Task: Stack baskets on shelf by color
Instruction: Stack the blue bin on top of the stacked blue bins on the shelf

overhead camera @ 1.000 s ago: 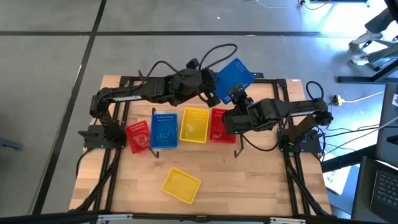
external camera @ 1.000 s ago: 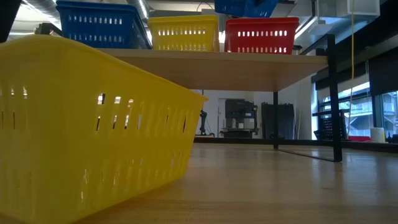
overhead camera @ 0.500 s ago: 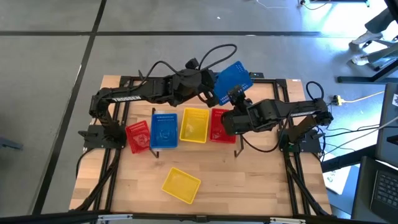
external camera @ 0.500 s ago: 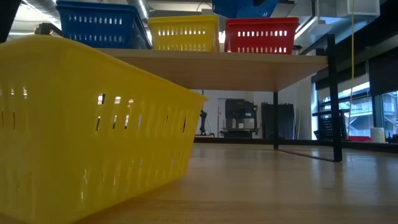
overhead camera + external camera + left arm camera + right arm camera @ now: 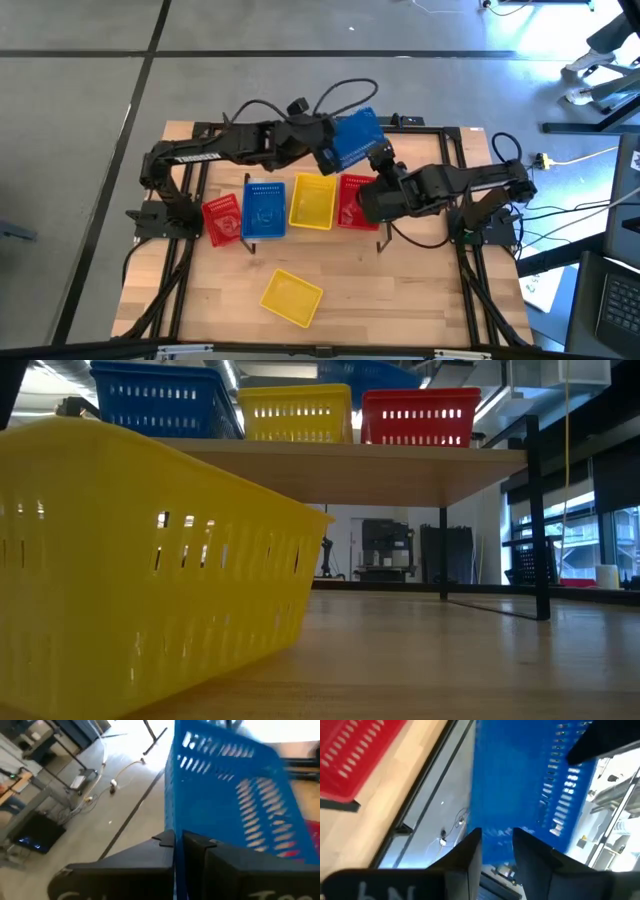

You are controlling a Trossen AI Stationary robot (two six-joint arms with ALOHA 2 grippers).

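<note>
Hanging above the shelf's (image 5: 312, 236) far edge, the blue basket (image 5: 352, 139) is pinched by the left gripper (image 5: 327, 157) jaws; the right gripper (image 5: 383, 166) (jaws spread, just right of it) has let go. Its blue stack (image 5: 264, 210) lies nearer and to the left.

Two blue baskets show: one aloft (image 5: 352, 139), one on the shelf (image 5: 264, 209). Two yellow baskets: one on the shelf (image 5: 313, 201), one at lower centre (image 5: 291, 297). Two red baskets: at (image 5: 222, 219) and (image 5: 352, 200). One shelf (image 5: 400, 465); two arms.
</note>
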